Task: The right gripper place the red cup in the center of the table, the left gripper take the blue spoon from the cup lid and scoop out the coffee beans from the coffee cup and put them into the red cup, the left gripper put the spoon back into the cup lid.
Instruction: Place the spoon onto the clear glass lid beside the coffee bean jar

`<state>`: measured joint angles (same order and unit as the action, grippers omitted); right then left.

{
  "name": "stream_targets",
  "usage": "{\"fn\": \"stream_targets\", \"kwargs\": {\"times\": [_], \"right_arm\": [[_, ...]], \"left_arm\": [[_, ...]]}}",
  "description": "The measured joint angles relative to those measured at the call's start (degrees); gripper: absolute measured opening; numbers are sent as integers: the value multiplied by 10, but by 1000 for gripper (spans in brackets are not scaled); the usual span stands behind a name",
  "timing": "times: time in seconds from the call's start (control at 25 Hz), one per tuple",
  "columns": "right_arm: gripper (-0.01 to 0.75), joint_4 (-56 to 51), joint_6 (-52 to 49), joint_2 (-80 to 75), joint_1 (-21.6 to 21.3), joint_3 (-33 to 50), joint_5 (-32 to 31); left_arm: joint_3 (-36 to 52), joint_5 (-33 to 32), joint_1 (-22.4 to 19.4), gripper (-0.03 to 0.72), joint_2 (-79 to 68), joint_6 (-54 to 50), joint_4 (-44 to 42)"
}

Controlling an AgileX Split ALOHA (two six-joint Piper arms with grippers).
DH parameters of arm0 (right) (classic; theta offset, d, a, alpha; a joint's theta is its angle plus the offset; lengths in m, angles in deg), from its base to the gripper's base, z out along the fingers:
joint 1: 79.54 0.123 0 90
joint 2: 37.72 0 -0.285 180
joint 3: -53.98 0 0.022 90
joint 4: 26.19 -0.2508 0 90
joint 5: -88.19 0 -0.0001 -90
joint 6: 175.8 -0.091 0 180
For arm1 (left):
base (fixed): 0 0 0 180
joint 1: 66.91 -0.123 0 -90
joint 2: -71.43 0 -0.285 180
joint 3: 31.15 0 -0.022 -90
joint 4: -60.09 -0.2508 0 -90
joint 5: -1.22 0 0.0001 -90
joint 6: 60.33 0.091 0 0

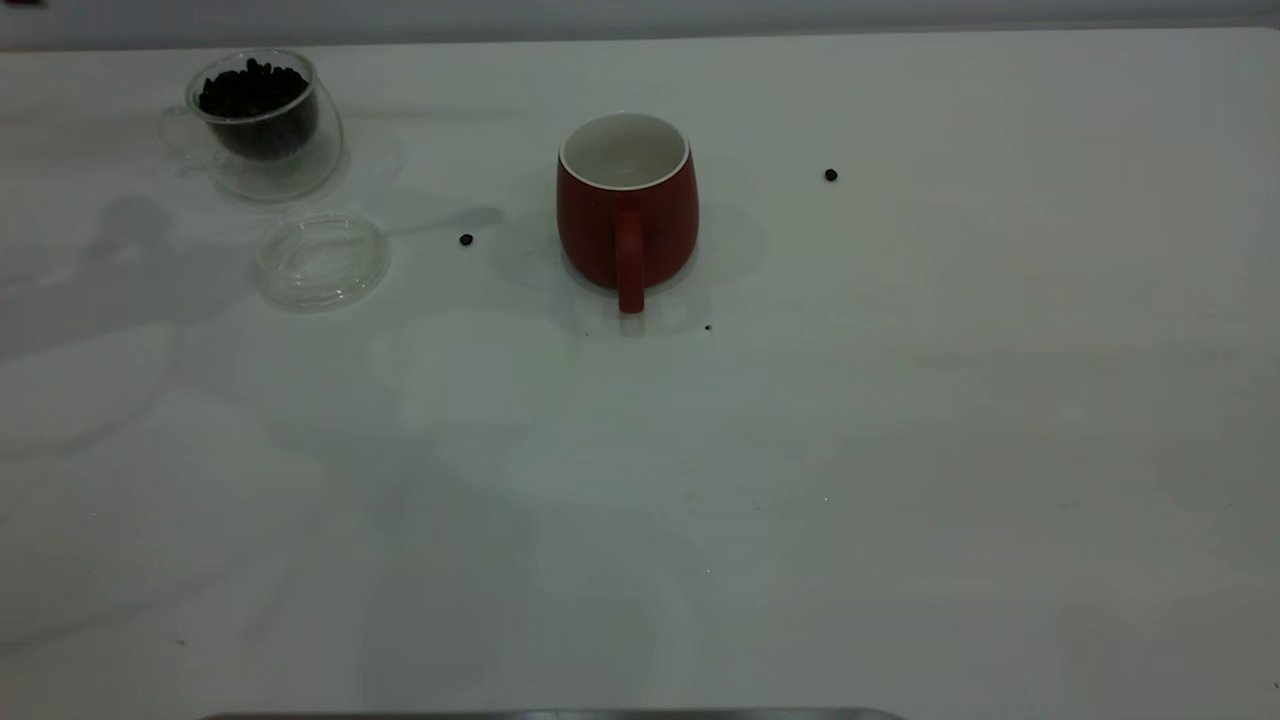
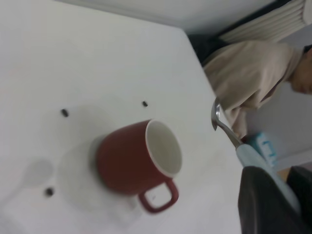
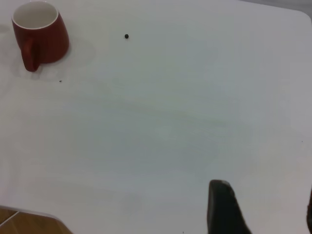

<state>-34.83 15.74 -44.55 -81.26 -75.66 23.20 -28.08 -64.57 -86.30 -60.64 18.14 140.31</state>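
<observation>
Left pincer [image 2: 265, 195] clamped on blue spoon [image 2: 234, 139], bowl aimed away beyond fingertips, well away from red cup [image 2: 139, 158] upright, handle toward 6 o'clock; right pincer partly open.

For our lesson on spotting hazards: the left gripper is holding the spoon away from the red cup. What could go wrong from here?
1. The blue spoon is tilted with its bowl well away from the red cup, so scooped beans may miss it.
2. Stray beans already lie on the table, so spilling seems likely.
3. The left gripper holds only the handle's end; the spoon could slip.
</observation>
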Motion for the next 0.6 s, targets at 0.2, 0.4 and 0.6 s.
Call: {"fn": "stream_targets", "kwargs": {"times": [0.2, 0.4, 0.6], "right_arm": [[438, 0, 0, 0, 0, 0, 0], [438, 0, 0, 0, 0, 0, 0], [438, 0, 0, 0, 0, 0, 0]], "left_arm": [[9, -7, -59, 126, 18, -25, -70], [45, 20, -110, 126, 11, -31, -92], [67, 96, -136, 126, -43, -47, -129]]}}
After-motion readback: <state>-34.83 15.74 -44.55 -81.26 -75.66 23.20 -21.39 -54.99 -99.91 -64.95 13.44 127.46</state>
